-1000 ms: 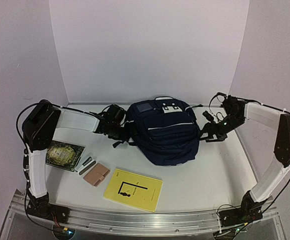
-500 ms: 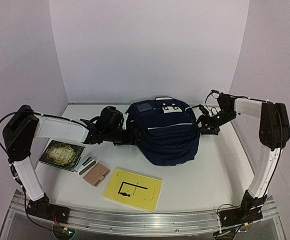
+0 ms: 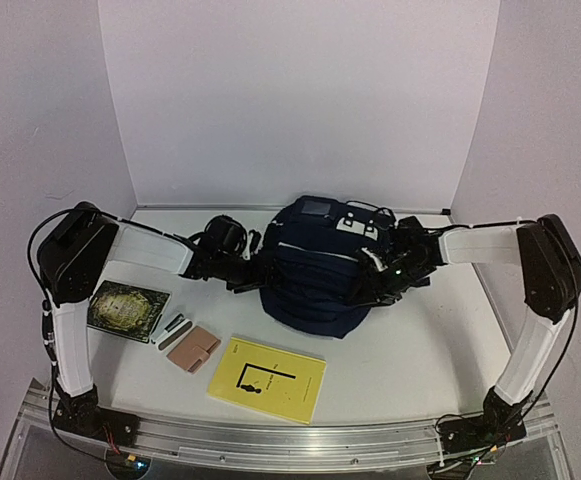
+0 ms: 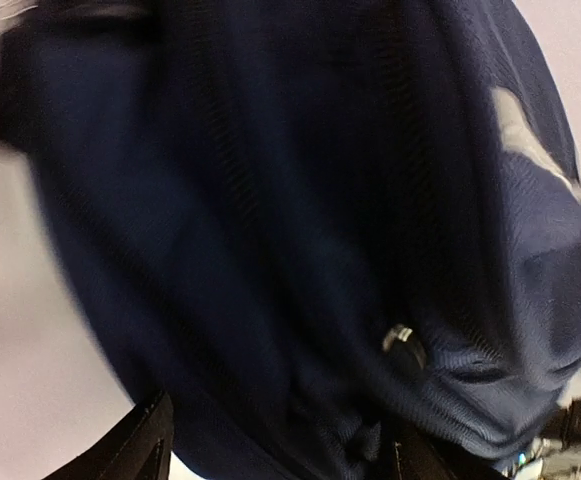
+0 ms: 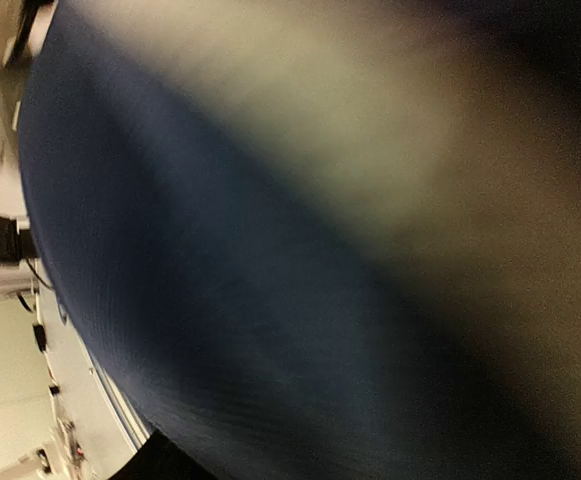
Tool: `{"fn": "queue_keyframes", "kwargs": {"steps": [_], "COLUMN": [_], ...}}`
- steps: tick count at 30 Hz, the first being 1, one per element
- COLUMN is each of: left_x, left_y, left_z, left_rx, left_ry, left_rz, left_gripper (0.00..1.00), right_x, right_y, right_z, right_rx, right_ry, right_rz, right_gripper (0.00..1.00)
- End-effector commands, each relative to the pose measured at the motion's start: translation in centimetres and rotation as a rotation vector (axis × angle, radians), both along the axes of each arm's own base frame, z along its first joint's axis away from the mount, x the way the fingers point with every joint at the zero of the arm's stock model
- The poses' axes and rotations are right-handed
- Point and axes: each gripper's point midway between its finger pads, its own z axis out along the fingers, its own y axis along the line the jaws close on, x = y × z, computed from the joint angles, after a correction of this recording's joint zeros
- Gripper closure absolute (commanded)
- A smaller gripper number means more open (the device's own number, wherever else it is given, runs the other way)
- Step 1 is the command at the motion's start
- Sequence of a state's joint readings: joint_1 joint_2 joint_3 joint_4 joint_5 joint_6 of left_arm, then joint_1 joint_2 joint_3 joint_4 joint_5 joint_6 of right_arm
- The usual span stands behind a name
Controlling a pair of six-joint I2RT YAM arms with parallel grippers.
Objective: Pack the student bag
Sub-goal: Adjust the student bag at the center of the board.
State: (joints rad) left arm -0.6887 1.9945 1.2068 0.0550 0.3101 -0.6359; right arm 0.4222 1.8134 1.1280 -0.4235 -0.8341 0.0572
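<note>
a large dark navy fabric backpack with thin white piping (image 3: 315,275) is seen from above, lying in the middle of a pale table (image 3: 430,340), its white patch (image 3: 355,226) turned towards the far wall; it is flanked by two white-and-black robot arms reaching in from either side; the left gripper (image 3: 253,272) is set against the bag's left flank; in its wrist view the dark fingers (image 4: 145,450) are seen standing apart with navy cloth bulging between them, so this pincer is judged open and not closed on anything; the right gripper (image 3: 375,277) is laid over the bag's right side, touching or just above the fabric; its wrist view is filled with blurred navy cloth, so whether that pincer is open or closed cannot be told; the bag is probably hemmed in from both sides so that it can be steadied or turned and its zip found; no open compartment can be made out; nothing seems to be packed yet; on the near left of the table, well apart from the bag, are laid a dark green book with an ornate gold cover (image 3: 128,308), two short grey sticks (image 3: 173,330) just beside it, a small tan wallet (image 3: 193,348) and a flat yellow booklet with black print (image 3: 267,378); they are likely placed there within the left arm's reach for packing once the bag is opened
</note>
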Motion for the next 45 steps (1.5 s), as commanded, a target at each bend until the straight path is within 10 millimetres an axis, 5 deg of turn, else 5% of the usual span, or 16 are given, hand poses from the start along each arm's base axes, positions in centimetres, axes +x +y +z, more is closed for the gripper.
{"fn": "queue_keyframes", "kwargs": {"steps": [1, 4, 8, 14, 19, 24, 29, 35, 38, 42, 45], "left_x": [8.5, 9.5, 8.1, 2.8, -1.5, -1.2, 2.5, 7.3, 8.3, 6.8, 3.3], "left_y": [2.5, 4.3, 4.7, 2.5, -1.5, -2.6, 0.9, 6.2, 7.4, 6.8, 3.5], "left_z": [4.6, 5.8, 8.4, 8.9, 5.5, 1.7, 0.3, 1.0, 2.9, 7.4, 9.3], "left_rx": [-0.021, 0.011, 0.023, 0.082, 0.059, 0.083, 0.094, 0.112, 0.159, 0.161, 0.207], "left_ry": [-0.131, -0.157, -0.211, -0.246, -0.166, -0.105, -0.066, -0.072, -0.126, -0.214, -0.292], "left_rz": [0.125, 0.138, 0.099, 0.012, -0.068, -0.055, 0.051, 0.142, 0.154, 0.132, 0.070], "left_gripper": [0.26, 0.22, 0.20, 0.20, 0.21, 0.24, 0.29, 0.30, 0.28, 0.26, 0.24], "right_x": [-5.0, -3.0, -0.1, 5.0, 8.3, 8.0, 4.9, -0.3, -0.9, 1.9, 5.8], "right_y": [7.1, 5.7, 0.2, -9.2, -13.0, -12.4, -9.7, -3.4, -2.2, -5.1, -10.5], "right_z": [6.9, 10.1, 11.8, 9.2, 6.3, 2.3, -0.4, 2.2, 5.1, 9.2, 8.8], "right_rx": [0.168, 0.167, 0.089, -0.193, -0.347, -0.335, -0.237, -0.083, 0.002, 0.023, -0.106], "right_ry": [-0.111, -0.201, -0.301, -0.379, -0.376, -0.268, -0.140, -0.111, -0.125, -0.221, -0.284], "right_rz": [0.202, 0.135, 0.029, -0.119, -0.176, -0.141, -0.067, 0.092, 0.108, -0.005, -0.154], "right_gripper": [0.37, 0.21, 0.14, 0.16, 0.15, 0.18, 0.26, 0.27, 0.27, 0.26, 0.25]}}
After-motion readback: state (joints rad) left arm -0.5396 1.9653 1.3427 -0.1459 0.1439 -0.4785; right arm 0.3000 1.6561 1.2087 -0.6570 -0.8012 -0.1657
